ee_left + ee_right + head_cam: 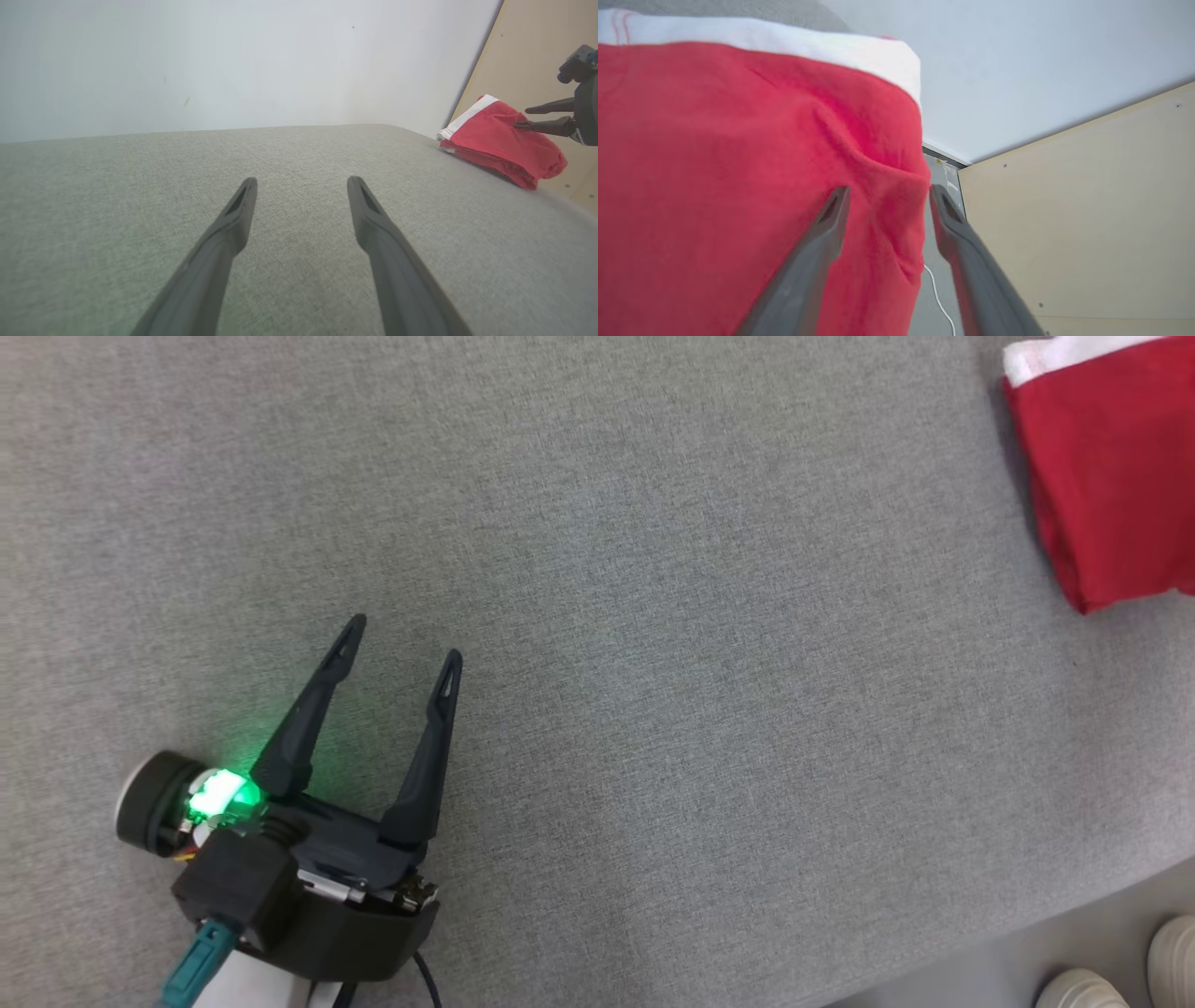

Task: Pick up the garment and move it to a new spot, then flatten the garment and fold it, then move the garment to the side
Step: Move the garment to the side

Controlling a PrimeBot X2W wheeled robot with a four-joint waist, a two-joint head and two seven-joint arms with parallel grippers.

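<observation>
The garment is red with a white band and lies folded at the far right of the grey surface. In the left wrist view the garment rests near the surface's right edge, with my right gripper over it. My right gripper stands open, and a raised fold at the edge of the garment lies between its fingers. My left gripper is open above bare surface at the lower left, far from the garment. Nothing is between the fingers of the left gripper.
A grey fabric surface spans the scene, its front edge running across the lower right corner. A person's pale shoes stand on the floor there. Beyond the garment are a beige panel, a white wall and a white cable.
</observation>
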